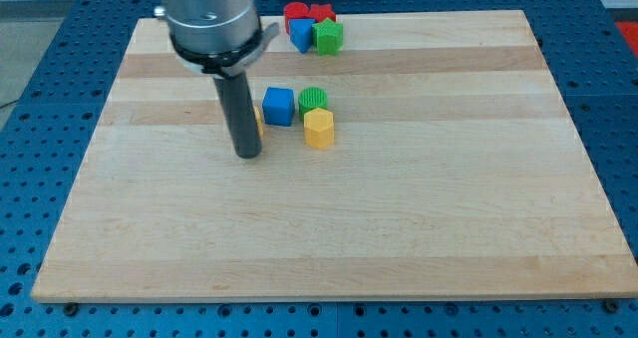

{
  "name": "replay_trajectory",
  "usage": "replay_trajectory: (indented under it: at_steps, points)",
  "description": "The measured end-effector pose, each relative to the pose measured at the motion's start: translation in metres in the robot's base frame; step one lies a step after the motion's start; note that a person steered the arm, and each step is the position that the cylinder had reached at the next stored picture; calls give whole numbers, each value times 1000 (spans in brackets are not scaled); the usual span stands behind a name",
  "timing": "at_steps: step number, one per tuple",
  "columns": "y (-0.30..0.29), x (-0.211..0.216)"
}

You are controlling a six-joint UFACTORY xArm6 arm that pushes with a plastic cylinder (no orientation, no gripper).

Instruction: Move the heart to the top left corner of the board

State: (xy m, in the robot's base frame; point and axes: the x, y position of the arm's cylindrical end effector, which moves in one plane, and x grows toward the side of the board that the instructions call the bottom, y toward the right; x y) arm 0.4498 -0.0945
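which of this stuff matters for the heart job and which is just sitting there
For the job:
- my tip, down on the board
- yellow block, just to the view's right of my tip, mostly hidden, possibly the heart

Lying about:
- blue cube, green cylinder, yellow hexagon
- top edge: left red block, right red block, blue block, green block

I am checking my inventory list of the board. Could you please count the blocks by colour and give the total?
Red: 2, at the view's top
Blue: 2
Green: 2
Yellow: 2, one in full view, one mostly hidden behind my tip
Total: 8 blocks
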Motion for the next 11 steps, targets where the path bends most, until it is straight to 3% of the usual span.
replay_trajectory:
  at_steps: [3,4,5,6,8,11]
  points:
    - [-93,-83]
    - [-75,-38]
    - [-41,-21]
    - [-28,-57]
    - [-94,-159]
    - [-49,-167]
